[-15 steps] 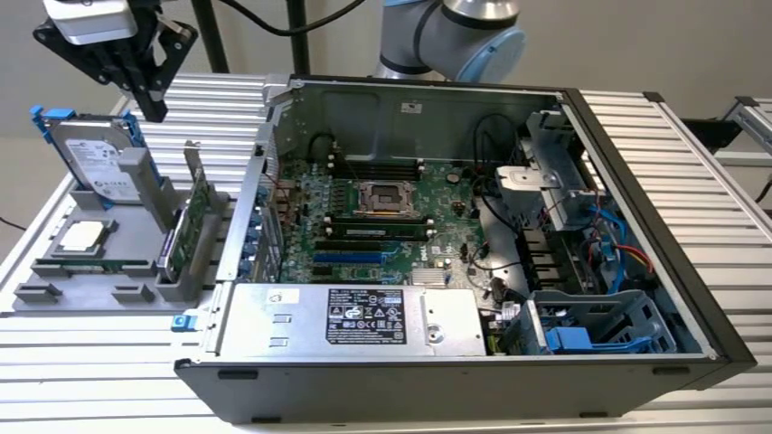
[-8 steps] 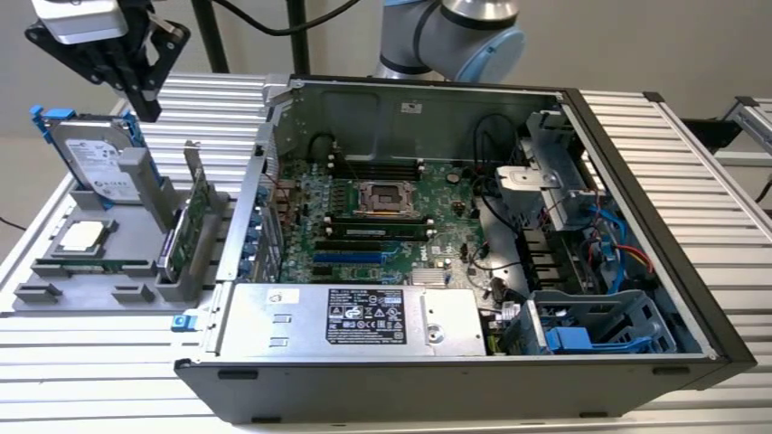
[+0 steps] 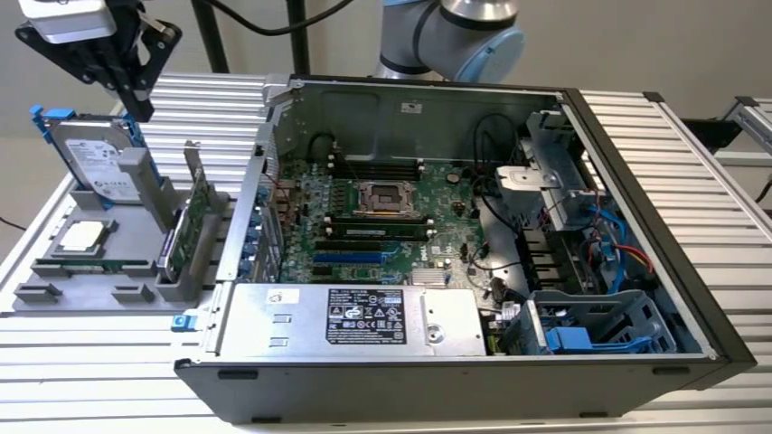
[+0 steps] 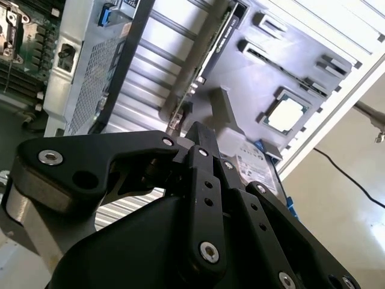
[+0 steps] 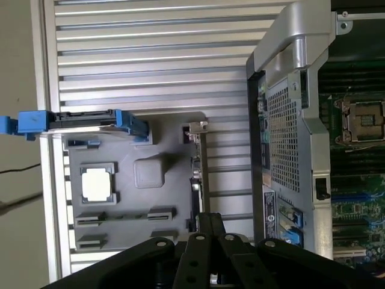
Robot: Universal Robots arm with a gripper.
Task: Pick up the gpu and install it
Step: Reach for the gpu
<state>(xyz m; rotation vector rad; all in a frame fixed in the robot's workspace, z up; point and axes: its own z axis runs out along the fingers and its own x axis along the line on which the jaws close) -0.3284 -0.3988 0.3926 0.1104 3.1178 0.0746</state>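
Green gpu card with silver bracket (image 3: 197,217) was logged unpicked, upright along the grey plastic tray's (image 3: 72,303) edge by the black case (image 3: 483,389); black gripper (image 3: 139,108) was closed, empty.

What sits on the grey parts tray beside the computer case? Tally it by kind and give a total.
On the grey tray:
hard drive in blue frame: 1
gpu: 1
processor chip: 1
memory stick: 1
Total: 4
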